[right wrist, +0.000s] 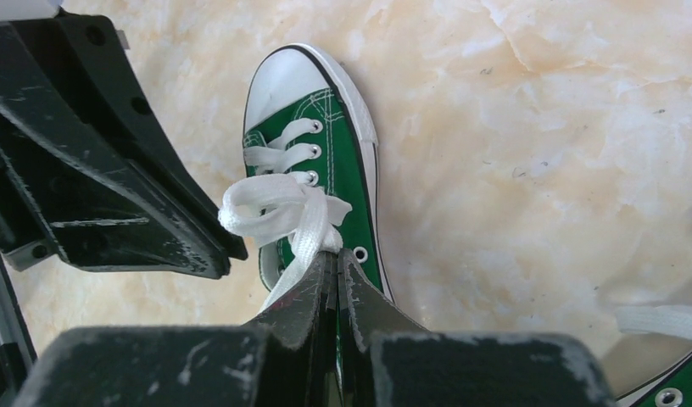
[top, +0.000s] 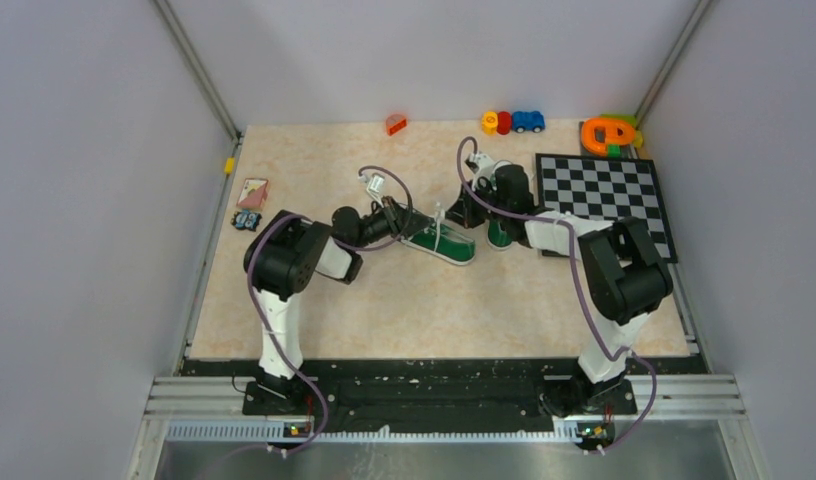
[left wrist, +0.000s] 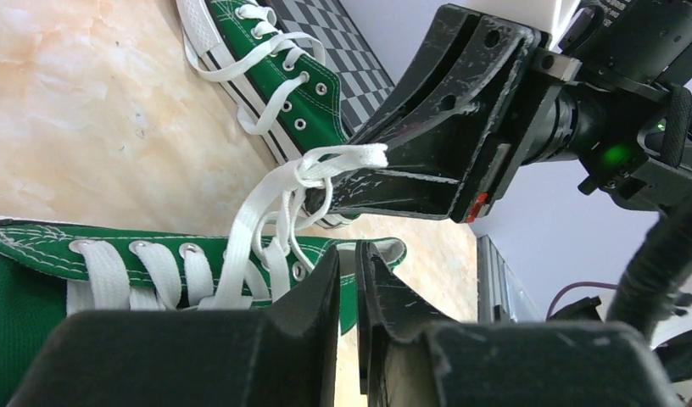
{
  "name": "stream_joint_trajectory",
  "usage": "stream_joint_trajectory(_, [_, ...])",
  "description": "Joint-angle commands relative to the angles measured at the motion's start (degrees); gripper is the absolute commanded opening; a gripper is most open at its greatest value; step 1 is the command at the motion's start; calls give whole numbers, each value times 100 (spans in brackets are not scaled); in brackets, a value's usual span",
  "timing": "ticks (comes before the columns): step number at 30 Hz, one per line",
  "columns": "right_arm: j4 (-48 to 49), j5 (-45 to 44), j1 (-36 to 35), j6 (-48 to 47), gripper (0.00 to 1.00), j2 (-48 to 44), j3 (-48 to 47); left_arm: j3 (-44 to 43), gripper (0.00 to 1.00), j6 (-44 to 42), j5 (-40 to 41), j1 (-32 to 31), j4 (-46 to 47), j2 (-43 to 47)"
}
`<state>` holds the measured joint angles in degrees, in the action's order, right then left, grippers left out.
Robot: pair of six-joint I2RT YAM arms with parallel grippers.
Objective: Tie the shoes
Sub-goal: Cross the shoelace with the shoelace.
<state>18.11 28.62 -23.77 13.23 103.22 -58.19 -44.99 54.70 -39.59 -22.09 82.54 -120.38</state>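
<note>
Above the shoe [right wrist: 347, 170], right tool [right wrist: 337, 254] clenches the lace [right wrist: 266, 208], apparently to cinch its knot; left tool [left wrist: 349, 250] stands slightly parted, empty.

The top external camera looks down from above and behind the arm bases [top: 280, 388], far enough to hold the whole table [top: 384, 310]. The left wrist camera sits close behind the left gripper [left wrist: 349, 254], looking low across the near shoe [left wrist: 20, 305]; the right wrist camera looks steeply down past the right gripper [right wrist: 337, 254] — both share that shoe's white lace [right wrist: 266, 208].
</note>
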Motion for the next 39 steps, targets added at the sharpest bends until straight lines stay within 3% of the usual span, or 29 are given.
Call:
stream_joint_trajectory(1, [53, 84, -123, -124, 0, -306, -122, 175, 16, -799, 73, 43, -604, 664])
stream_joint_trajectory(5, [16, 112, -170, -125, 0, -324, -125, 272, 29, -1507, 239, 23, -1637, 1199])
stream_joint_trajectory(7, [9, 117, -195, -117, 0, -329, -127, 295, 57, -1908, 390, 10, -2257, 1560])
stream_joint_trajectory(9, [-8, 111, -222, -122, 0, -337, -124, 306, 78, -2316, 650, -32, -2875, 1875])
stream_joint_trajectory(10, [-6, 117, -232, -115, 0, -345, -122, 308, 84, -2479, 786, -52, -3101, 2020])
stream_joint_trajectory(14, [-13, 126, -266, -91, 0, -367, -96, 379, 87, -2588, 1111, -81, -3434, 2364])
stream_joint_trajectory(17, [-6, 128, -275, -83, 0, -397, -58, 700, 89, -2278, 1965, -55, -3474, 2721])
stream_joint_trajectory(20, [24, 135, -286, -64, 0, -405, -29, 1032, 98, -2162, 2535, -8, -3732, 3370])
stream_joint_trajectory(26, [51, 136, -317, -40, 0, -383, -31, 1181, 98, -2499, 3632, -30, -5201, 4825])
stream_joint_trajectory(28, [65, 150, -322, -21, 0, -373, -35, 1289, 96, -1220, 5083, -13, -5788, 5068])
stream_joint_trajectory(29, [76, 159, -326, -15, 0, -373, -36, 1343, 83, -581, 5393, 97, -6208, 5120])
stream_joint_trajectory(30, [86, 155, -330, -7, 0, -371, -38, 1411, 75, -561, 5089, 187, -5974, 5050])
stream_joint_trajectory(31, [87, 153, -334, 2, 0, -372, -38, 1291, 74, -649, 4582, 232, -5973, 4951])
stream_joint_trajectory(34, [88, 154, -332, 7, 0, -386, -35, 212, 66, -524, 3335, 233, -7223, 4248])
stream_joint_trajectory(36, [115, 165, -339, 25, 0, -398, -21, -105, 56, -199, 2656, 182, -7090, 3826])
stream_joint_trajectory(39, [124, 173, -347, 35, 0, -384, -4, -201, 55, 282, 2485, -44, -6613, 3424])
